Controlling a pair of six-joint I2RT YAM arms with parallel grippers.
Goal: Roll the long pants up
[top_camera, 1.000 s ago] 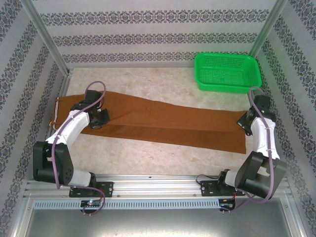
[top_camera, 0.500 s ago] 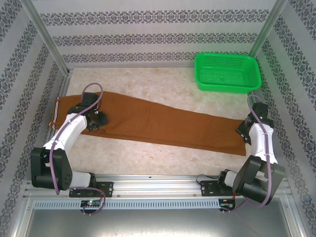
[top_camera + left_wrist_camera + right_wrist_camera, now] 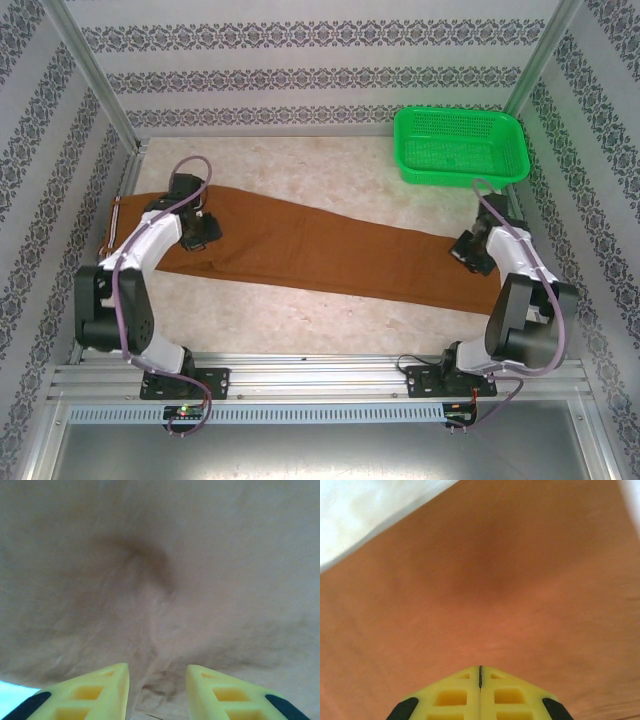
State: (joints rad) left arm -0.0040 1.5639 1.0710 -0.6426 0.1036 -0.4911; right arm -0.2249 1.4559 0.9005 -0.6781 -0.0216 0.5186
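Note:
The long pants (image 3: 330, 250) are rust-brown and lie flat in a long band across the table, waistband at the left and hems at the right. My left gripper (image 3: 205, 233) hovers above the cloth near the waist end. In the left wrist view its yellow fingers (image 3: 107, 690) stand apart above the pants (image 3: 150, 570), so the left gripper (image 3: 157, 672) is open with a small pucker of fabric between them. My right gripper (image 3: 463, 250) hovers by the far edge near the hems. In the right wrist view the right gripper (image 3: 480, 669) is shut, tips meeting over the smooth pants (image 3: 480, 580).
A green basket (image 3: 460, 148) stands at the back right, apart from the pants. Pale marbled table top (image 3: 300, 170) lies behind the pants and also in front of them. Patterned walls close in the left, right and back.
The band of pants has become narrower; the near strip seen earlier is gone. My right gripper moved from the hem corner leftward. My left gripper shifted slightly further back.

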